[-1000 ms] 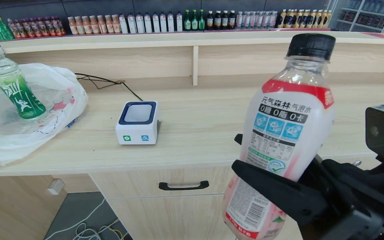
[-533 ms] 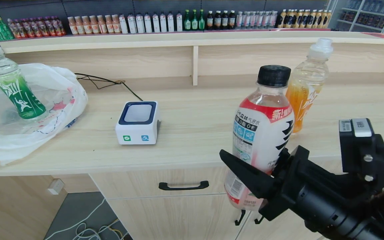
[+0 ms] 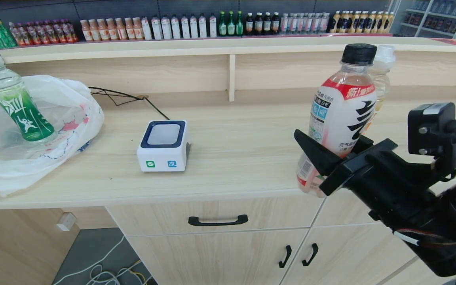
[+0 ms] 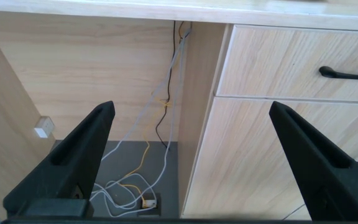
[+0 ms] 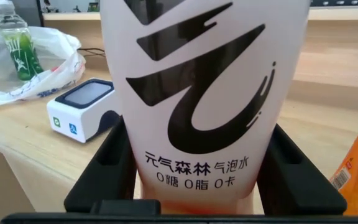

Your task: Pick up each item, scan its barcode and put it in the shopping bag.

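Mid-scan step: pinching pink bottle [image 3: 341, 114] in right gripper [image 3: 331, 139], left gripper [image 4: 191, 109] spread wide. Next: turning barcode [image 3: 303, 168] toward scanner [image 3: 164, 145], then shopping bag [image 3: 73, 114].

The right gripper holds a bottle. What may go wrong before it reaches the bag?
The held bottle hangs close to the orange bottle behind it; a swing may knock that one over. Its barcode sits low, beside a finger of the right gripper, so the scanner may miss it.
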